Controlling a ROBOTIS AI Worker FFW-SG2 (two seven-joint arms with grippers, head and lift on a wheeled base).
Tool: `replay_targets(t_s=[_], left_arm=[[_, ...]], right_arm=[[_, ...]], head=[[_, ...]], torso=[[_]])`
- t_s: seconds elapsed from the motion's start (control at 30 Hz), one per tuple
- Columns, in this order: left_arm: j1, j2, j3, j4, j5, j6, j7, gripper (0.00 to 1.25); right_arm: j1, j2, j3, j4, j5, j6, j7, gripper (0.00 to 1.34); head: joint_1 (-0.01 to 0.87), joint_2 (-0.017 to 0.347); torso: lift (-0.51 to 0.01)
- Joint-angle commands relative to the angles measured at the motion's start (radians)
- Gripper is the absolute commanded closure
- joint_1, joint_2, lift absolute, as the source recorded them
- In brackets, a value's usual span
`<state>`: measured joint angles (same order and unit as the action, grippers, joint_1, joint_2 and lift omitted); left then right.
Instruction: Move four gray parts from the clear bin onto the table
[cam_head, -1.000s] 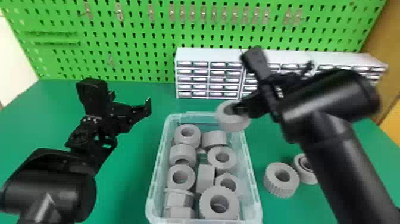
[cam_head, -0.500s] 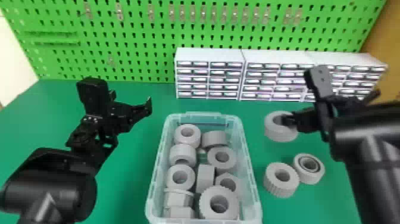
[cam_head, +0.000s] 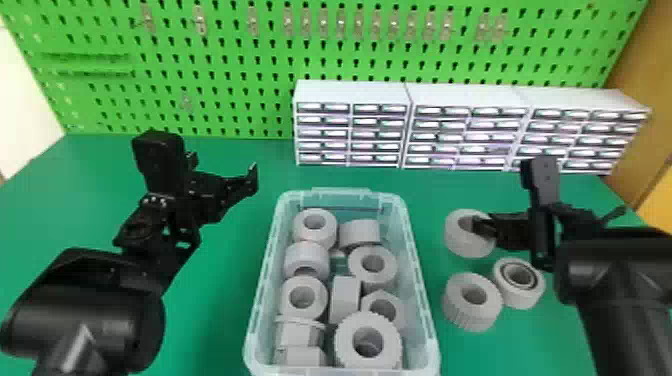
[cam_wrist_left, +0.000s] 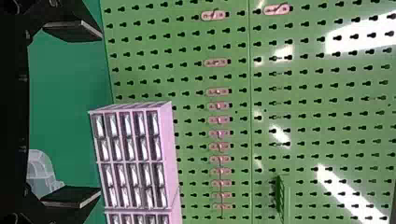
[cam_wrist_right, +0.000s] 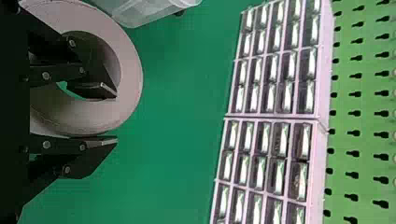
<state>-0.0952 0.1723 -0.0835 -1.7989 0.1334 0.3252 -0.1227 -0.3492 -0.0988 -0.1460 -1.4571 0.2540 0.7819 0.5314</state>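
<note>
In the head view my right gripper (cam_head: 484, 227) is right of the clear bin (cam_head: 419, 265), low over the table (cam_head: 505, 355), shut on a gray part (cam_head: 456, 242). The right wrist view shows that ring-shaped part (cam_wrist_right: 130, 70) with its wall between the fingers of my right gripper (cam_wrist_right: 116, 117), one finger inside the hole. Whether it touches the table I cannot tell. A ribbed gray part (cam_head: 465, 312) and a gray ring (cam_head: 525, 295) lie on the table beside it. Several gray parts (cam_head: 315, 232) fill the bin. My left gripper (cam_head: 223, 167), also in its wrist view (cam_wrist_left: 100, 113), is parked open left of the bin.
White drawer cabinets (cam_head: 350, 92) stand along the back of the table, behind the bin and my right gripper. A green pegboard (cam_head: 225, 65) rises behind them. The bin's right wall lies close to the parts on the table.
My right gripper has carried the gray part from above the bin's back right corner rightward and then down toward the table. The left arm has kept still.
</note>
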Motion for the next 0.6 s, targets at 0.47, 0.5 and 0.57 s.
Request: replay_targets(t_s=[0.47, 0.5, 0.57], left_arm=[[0.005, -0.001, -0.004, 0.001, 0.002, 0.000, 0.000, 0.12], [0.005, -0.001, -0.004, 0.001, 0.002, 0.000, 0.000, 0.12], [0.005, -0.001, -0.002, 0.001, 0.002, 0.000, 0.000, 0.12]], right_arm=[[-0.036, 0.014, -0.015, 0.297, 0.037, -0.254, -0.080, 1.04], [-0.033, 0.016, -0.020, 0.299, 0.037, -0.260, -0.088, 1.04], [-0.028, 0.019, -0.024, 0.302, 0.037, -0.267, -0.108, 1.04]], head=[[0.678, 0.034], [0.678, 0.034], [0.678, 0.034]], torso=[[-0.050], [-0.050], [-0.050]])
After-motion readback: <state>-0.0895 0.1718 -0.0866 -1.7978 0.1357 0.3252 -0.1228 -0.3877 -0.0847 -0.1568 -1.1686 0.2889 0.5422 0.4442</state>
